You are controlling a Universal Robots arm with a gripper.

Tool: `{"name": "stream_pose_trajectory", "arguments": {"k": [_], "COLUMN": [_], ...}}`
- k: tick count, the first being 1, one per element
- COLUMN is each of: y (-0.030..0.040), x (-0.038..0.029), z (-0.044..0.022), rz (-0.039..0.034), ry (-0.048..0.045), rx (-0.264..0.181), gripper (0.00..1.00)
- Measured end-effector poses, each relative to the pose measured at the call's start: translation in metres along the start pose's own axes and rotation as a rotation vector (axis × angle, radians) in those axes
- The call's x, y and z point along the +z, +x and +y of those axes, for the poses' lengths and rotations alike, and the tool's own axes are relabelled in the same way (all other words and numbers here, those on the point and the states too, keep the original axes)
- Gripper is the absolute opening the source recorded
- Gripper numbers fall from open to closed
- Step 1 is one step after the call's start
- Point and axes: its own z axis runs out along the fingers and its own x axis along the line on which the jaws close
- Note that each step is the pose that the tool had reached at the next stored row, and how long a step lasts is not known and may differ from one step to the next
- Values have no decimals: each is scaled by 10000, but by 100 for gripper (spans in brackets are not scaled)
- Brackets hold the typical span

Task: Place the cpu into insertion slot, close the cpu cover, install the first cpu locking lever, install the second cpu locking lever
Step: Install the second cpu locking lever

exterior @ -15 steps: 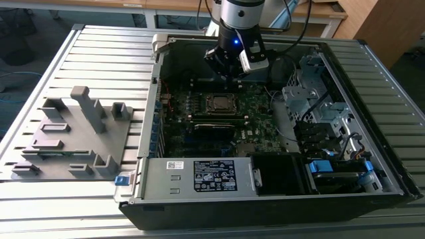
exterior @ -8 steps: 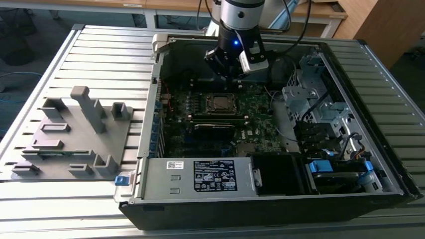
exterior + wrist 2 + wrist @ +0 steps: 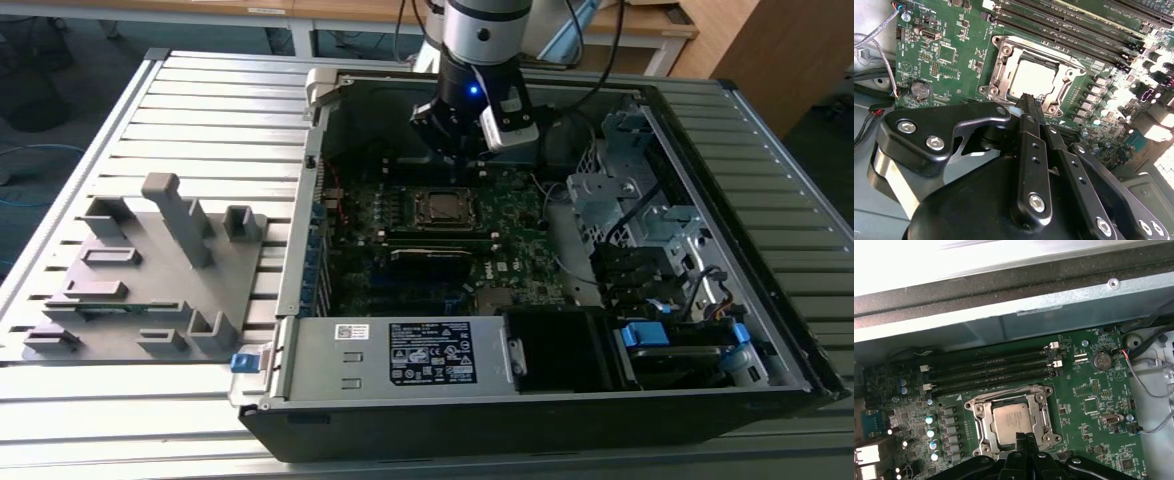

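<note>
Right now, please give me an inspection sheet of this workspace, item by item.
Surface: slatted metal table, carrying an open computer case.
Job's things: cpu sits in the slot; cover lies down around it.
Clutter: grey fixture at the exterior view's left.
Gripper: gripper close over the cover's edge, jaws shut and empty.
Cables: grey wires beside the motherboard.
Surroundings: wooden desks behind the table.
</note>
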Motion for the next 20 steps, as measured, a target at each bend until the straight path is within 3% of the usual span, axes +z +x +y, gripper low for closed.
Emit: {"name": "stream_pose_trajectory", "arguments": {"k": [20], "y": [-6], "x": [7], "z": [-28], "rz": [2], "ry": [-3], "rx": [-57], "gripper": [10]}}
